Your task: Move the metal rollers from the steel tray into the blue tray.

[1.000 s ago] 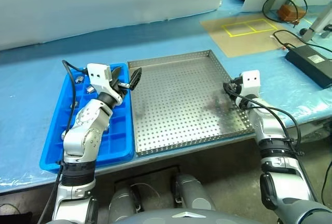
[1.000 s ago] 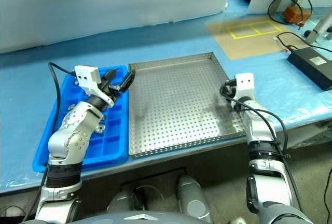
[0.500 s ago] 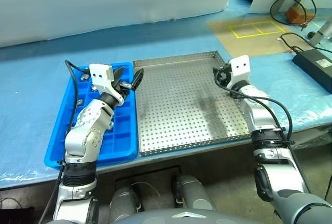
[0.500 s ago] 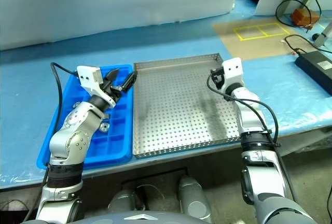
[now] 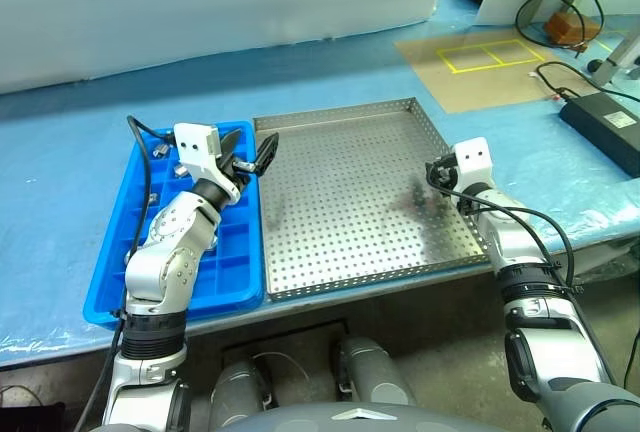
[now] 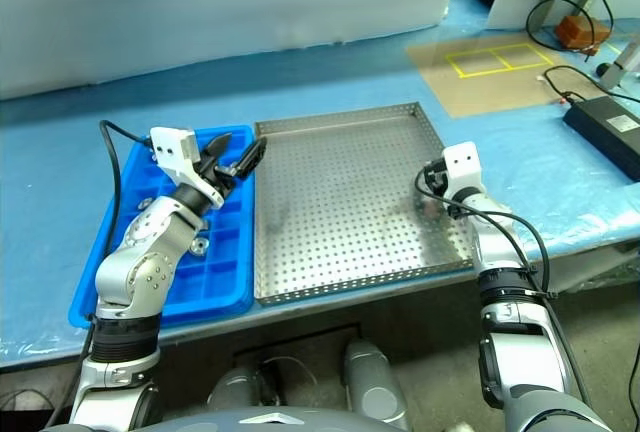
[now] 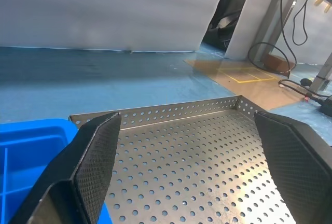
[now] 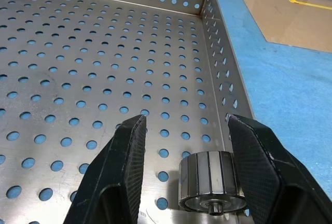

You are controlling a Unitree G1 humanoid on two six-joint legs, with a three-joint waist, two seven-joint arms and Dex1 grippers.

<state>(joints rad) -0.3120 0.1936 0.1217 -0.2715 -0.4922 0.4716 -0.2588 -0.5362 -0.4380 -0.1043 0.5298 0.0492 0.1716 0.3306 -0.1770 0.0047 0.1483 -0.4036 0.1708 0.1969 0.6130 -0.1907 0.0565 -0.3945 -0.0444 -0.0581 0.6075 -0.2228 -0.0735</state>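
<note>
My right claw [image 8: 182,182] has dropped back down to the right side of the steel tray [image 5: 350,242], after riding higher and nearer the tray's far corner half a second ago, and it now sits low at about two to three o'clock from the tray's middle. Its fingers [image 8: 124,167] stand partly apart with one metal roller [image 8: 211,187] lying between them on the perforated floor; I see a gap on the left side only, so I judge it framed but not yet gripped. That descent tells me I am on the pick step: a little more forward and a squeeze should take it. The roller lies on its side close to the tray's right rim, so it could roll or get nudged against the wall if I close off-centre. Farther over, at nine o'clock from the steel tray, my left claw [image 5: 250,155] hovers where it was a second ago, spread wide and empty, above the seam between the steel tray and the blue tray [image 5: 115,297]. A few rollers [image 6: 201,245] already rest in the blue tray's compartments. The rest of the steel floor looks bare, so this may be the last piece to carry across.
</note>
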